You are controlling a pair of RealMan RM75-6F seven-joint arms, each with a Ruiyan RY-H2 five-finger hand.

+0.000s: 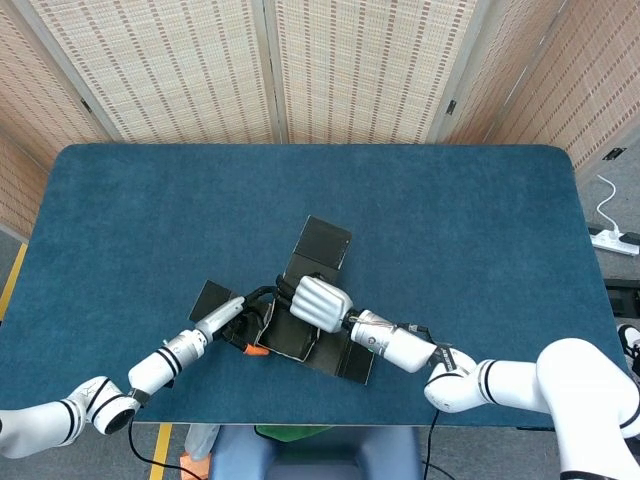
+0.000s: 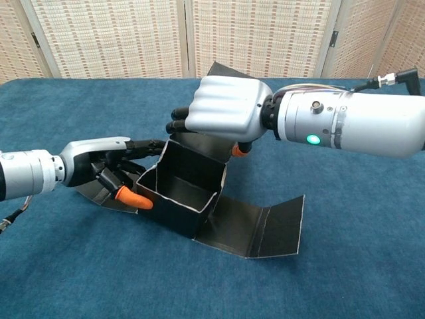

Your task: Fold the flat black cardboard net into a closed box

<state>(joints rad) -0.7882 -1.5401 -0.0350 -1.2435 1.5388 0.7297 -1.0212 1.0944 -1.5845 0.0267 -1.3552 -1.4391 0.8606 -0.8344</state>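
The black cardboard net (image 1: 325, 243) (image 2: 265, 226) is partly folded, with four walls standing as an open-topped box (image 2: 179, 193) near the table's front edge. My right hand (image 1: 318, 302) (image 2: 222, 113) holds the flap behind the box from above, with fingers at its left edge and the thumb at its right edge. My left hand (image 1: 235, 315) (image 2: 99, 166) lies against the outside of the box's left wall, fingers spread along it, and pinches nothing. One flap lies flat to the right of the box. The held flap rises behind my right hand.
The blue cloth table (image 1: 480, 220) (image 2: 372, 266) carries only the net. Woven screens stand behind the far edge. A power strip (image 1: 612, 240) lies on the floor at the right.
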